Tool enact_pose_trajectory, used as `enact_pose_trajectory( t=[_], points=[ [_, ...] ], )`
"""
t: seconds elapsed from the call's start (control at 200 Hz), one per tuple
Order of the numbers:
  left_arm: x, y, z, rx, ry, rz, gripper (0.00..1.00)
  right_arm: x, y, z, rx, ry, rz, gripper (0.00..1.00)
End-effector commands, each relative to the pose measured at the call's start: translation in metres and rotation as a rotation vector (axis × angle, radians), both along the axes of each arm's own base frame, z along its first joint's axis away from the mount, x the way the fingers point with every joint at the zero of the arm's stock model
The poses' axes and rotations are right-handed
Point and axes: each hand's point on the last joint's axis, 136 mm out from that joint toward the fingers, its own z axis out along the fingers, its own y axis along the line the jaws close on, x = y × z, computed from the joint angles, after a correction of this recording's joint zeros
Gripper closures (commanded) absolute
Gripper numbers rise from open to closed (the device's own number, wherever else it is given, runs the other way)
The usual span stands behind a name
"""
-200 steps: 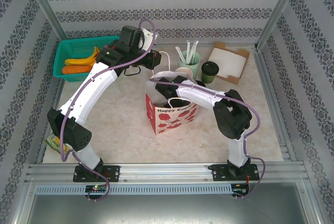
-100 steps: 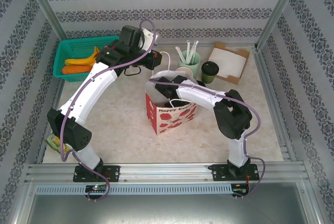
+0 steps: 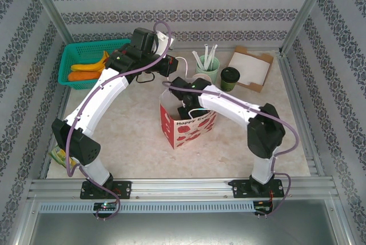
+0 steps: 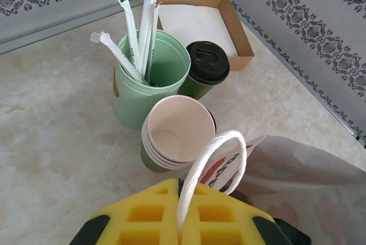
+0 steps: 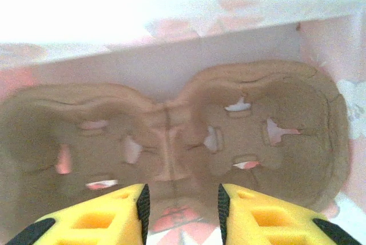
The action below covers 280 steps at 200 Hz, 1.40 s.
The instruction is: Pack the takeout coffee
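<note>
Left wrist: left tool (image 4: 182,213) clamped on bag (image 3: 186,128) handle (image 4: 227,136) | right wrist: right tool (image 5: 180,205) fingers apart, holding nothing, inside bag over carrier (image 5: 171,125) | coffee (image 4: 207,65) on table (image 4: 57,125), just beside straw cup (image 4: 150,79)

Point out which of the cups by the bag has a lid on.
The small cup with the black lid, beside the cardboard tray. The mint-green cup is open and holds straws; the stacked paper cups are lidless.
</note>
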Motion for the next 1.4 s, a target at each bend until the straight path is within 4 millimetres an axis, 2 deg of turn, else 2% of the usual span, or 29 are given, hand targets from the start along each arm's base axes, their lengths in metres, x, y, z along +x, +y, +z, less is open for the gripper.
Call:
enact_pose_trajectory(
  t=[0.0, 0.345, 0.55, 0.669, 0.684, 0.689, 0.894, 1.009, 1.149, 1.299, 1.394],
  points=[
    [0.001, 0.002, 0.001, 0.001, -0.015, -0.022, 1.00, 0.005, 0.015, 0.042, 0.122, -0.083, 0.050, 0.58],
    [-0.003, 0.001, 0.002, -0.006, -0.011, -0.039, 1.00, 0.022, 0.034, 0.123, 0.384, -0.294, 0.039, 0.48],
    [-0.005, 0.001, 0.001, 0.000, -0.011, -0.047, 1.00, 0.025, 0.030, 0.154, 0.482, -0.370, 0.076, 0.39],
    [-0.006, 0.001, 0.000, 0.003, -0.013, -0.052, 1.00, 0.025, 0.025, 0.169, 0.522, -0.434, 0.124, 0.17],
    [-0.006, 0.001, 0.000, 0.003, -0.014, -0.054, 1.00, 0.025, 0.025, 0.171, 0.527, -0.443, 0.131, 0.10],
    [-0.006, 0.001, 0.000, 0.003, -0.014, -0.054, 1.00, 0.025, 0.024, 0.174, 0.531, -0.451, 0.137, 0.04],
    [-0.007, 0.000, 0.001, 0.002, -0.020, -0.065, 1.00, 0.027, 0.016, 0.208, 0.573, -0.599, 0.286, 0.02],
    [-0.009, 0.001, 0.001, 0.007, -0.027, -0.075, 1.00, 0.038, 0.002, 0.214, 0.556, -0.664, 0.348, 0.02],
    [-0.011, -0.002, 0.002, -0.007, -0.035, -0.092, 1.00, 0.056, -0.012, 0.209, 0.519, -0.683, 0.433, 0.04],
    [-0.012, -0.004, 0.005, -0.013, -0.042, -0.107, 1.00, 0.062, -0.015, 0.205, 0.521, -0.667, 0.627, 0.02],
    [-0.011, -0.003, 0.006, -0.012, -0.046, -0.104, 1.00, 0.067, -0.013, 0.201, 0.555, -0.672, 0.690, 0.04]
  ],
)
